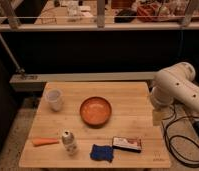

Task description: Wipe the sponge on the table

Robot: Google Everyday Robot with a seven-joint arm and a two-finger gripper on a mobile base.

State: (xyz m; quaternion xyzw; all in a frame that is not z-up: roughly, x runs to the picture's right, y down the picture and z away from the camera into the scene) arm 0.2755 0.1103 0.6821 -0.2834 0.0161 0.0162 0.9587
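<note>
rumpled dark blue sponge [102, 153] on table's [128, 95] near edge, between can [69, 142] and box [127, 144], gripper [157, 117] well right, jaws wide, holding nothing

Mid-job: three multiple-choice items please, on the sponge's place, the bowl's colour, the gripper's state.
1. The sponge lies: A between the can and the labelled box, near the table's front edge; B at the back left corner; C on the floor.
2. The bowl is: A green; B orange; C white.
3. The gripper is: A shut on the sponge; B pressing it down; C open at the table's right edge, empty.
A: can and box flank it. B: its inside shows orange. C: it hangs far from the sponge.
</note>
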